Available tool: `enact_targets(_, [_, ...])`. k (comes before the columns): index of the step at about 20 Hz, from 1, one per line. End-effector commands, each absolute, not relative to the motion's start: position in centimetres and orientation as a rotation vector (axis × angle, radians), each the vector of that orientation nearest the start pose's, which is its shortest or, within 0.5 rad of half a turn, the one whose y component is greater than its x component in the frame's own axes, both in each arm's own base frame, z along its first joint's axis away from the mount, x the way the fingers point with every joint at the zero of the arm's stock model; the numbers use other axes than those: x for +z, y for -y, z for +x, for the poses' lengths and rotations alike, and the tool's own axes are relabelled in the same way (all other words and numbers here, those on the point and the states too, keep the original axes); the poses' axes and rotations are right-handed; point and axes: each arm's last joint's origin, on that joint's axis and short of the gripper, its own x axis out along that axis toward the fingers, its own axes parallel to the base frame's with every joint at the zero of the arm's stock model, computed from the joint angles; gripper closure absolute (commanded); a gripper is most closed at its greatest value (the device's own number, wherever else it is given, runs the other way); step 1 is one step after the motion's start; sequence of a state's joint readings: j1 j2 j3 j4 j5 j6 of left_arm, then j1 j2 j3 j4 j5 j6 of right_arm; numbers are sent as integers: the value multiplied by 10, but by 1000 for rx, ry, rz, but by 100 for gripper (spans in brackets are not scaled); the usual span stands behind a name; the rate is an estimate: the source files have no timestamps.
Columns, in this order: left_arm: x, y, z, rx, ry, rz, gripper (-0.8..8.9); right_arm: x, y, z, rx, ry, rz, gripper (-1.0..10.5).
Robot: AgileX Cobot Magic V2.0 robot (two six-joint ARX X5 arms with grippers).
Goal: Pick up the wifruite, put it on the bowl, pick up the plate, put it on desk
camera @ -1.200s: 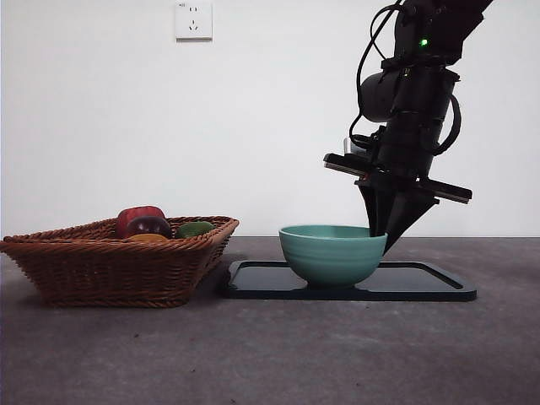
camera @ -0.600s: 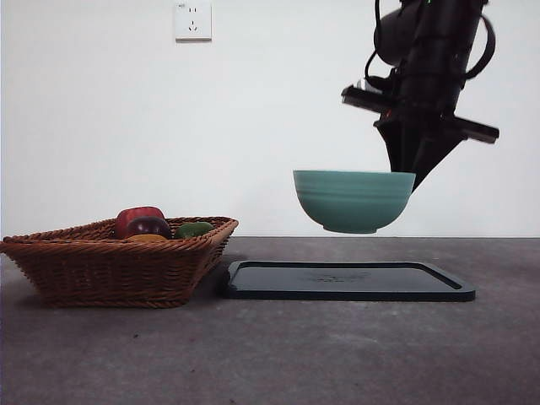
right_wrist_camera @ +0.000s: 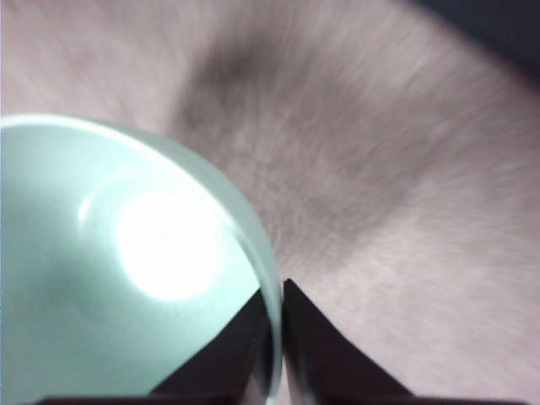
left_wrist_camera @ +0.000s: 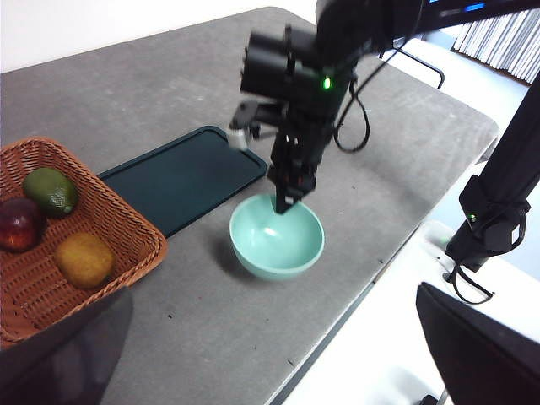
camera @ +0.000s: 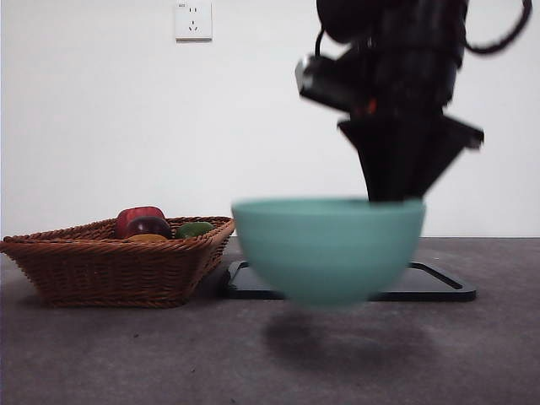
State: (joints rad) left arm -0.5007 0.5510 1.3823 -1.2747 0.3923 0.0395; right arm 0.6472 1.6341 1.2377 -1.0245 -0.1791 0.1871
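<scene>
Half a second ago the bowl [camera: 329, 249] hung small above the black tray [camera: 439, 287]; now it fills the lower middle of the front view, carried toward the camera and lower, clear of the tray and blurred with motion. A soft shadow lies on the table [camera: 126, 354] beneath it, so I judge it is not yet set down.

The right gripper [right_wrist_camera: 274, 316] holds the bowl by its rim: in the right wrist view one jaw is inside the wall and one outside, pinched narrow on the pale edge. In the left wrist view that same arm stands at the centre of the frame with the bowl hanging from it, just beside the near corner of the tray.

The left gripper [left_wrist_camera: 270, 354] waits well apart, its jaws spread wide at the bottom corners of its own view and holding nothing.

The orange fruit [left_wrist_camera: 84, 259] sits in the wicker basket [left_wrist_camera: 126, 228] at the left of that frame, beside a green fruit [left_wrist_camera: 51, 191] and a dark red one [left_wrist_camera: 18, 224]. It lies far to the basket side of the right gripper, with the tray between them; the left arm looks the nearer of the two to it. The bowl is empty.
</scene>
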Motion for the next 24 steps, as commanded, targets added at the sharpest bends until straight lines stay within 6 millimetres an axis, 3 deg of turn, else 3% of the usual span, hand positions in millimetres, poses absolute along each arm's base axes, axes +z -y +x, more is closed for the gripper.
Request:
enact_targets(1, [427,10,-5,-899,-409,71,251,219,-189,235,533,-1448,-167,942])
enact_targets(5, [427,10,-5,-899,-409,71,251,201,-186,230,522,-1469,-155,942])
enact_targets(16, [427,10,-5,-899,-409,71,251,196,-185,229,506,-1473,-140,938])
enact_targets(17, [427,10,-5,-899,-409,71,251,196,-185,229,504,-1472,-141,891])
enact_targets(20, [427,10,-5,-899,-410,71,251,197,-181,229,490,-1484,-142,572])
enact_targets(24, [426,10,-5,-897,-417,65,251,215,-169,224,472,-1450,-135,460])
